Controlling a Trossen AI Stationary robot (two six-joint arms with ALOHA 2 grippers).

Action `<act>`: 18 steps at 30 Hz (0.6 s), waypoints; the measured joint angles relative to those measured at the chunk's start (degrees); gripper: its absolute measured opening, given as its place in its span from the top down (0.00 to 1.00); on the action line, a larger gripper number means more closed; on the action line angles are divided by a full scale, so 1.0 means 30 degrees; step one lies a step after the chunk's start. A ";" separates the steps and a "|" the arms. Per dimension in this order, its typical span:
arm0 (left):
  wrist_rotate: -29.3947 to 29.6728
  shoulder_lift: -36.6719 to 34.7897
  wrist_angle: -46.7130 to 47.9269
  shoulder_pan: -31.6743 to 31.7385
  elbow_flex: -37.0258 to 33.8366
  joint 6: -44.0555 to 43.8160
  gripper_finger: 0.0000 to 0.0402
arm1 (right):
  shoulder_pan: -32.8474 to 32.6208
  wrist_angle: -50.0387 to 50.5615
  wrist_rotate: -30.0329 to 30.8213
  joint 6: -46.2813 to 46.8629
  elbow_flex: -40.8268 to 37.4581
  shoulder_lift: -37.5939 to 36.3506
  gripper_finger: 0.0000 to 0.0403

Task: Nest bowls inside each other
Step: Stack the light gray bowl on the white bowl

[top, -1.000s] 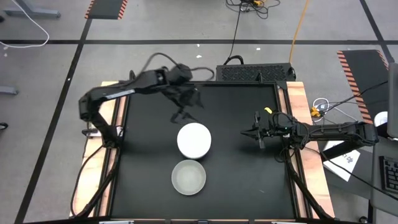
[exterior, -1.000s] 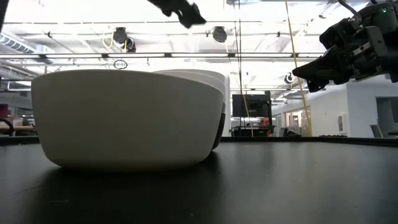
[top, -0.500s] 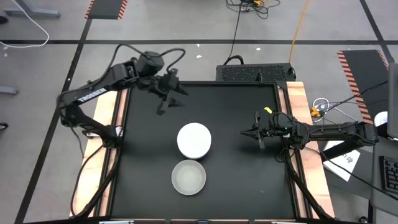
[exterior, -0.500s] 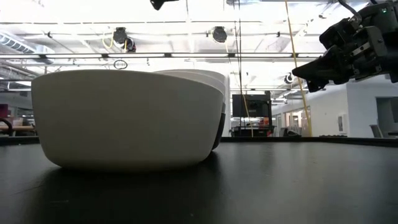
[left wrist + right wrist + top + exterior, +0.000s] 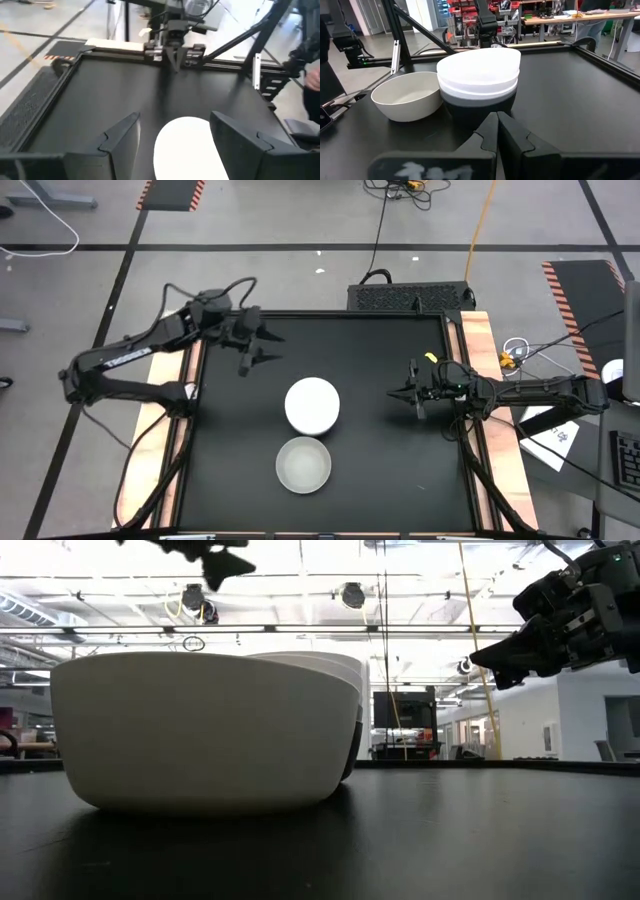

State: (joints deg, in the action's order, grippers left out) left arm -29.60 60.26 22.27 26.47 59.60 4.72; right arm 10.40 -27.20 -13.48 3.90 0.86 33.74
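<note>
Overhead, table-level and wrist views, all sharing the bowl stack [image 5: 312, 405].

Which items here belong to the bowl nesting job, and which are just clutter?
Job:
- nested stack, white bowl on top, dark ones beneath
- single pale bowl beside the stack, not yet nested
- left claw, open, at the table's far left
- right claw, shut, waiting right of the stack

Clutter:
- cables off the table's right edge
</note>
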 joint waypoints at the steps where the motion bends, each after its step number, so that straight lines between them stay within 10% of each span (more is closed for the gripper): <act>1: 0.0198 -0.0686 -0.0184 0.0078 -0.0707 -0.0185 0.41 | -0.0002 -0.0025 -0.0001 0.0000 0.0000 0.0000 1.00; 11: 0.2994 -0.9255 -0.5161 -0.0278 -0.9316 -0.4516 0.41 | -0.0002 -0.0046 0.0002 -0.0007 -0.0007 0.0000 1.00; 18: 0.4268 -1.3614 -0.3616 -0.0284 -1.1185 -0.5610 0.41 | 0.0001 -0.0060 -0.0001 -0.0007 -0.0007 0.0000 1.00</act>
State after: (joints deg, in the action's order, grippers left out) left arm -16.79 19.42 11.42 25.62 26.04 -12.11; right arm 10.40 -27.38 -13.49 3.88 0.84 33.74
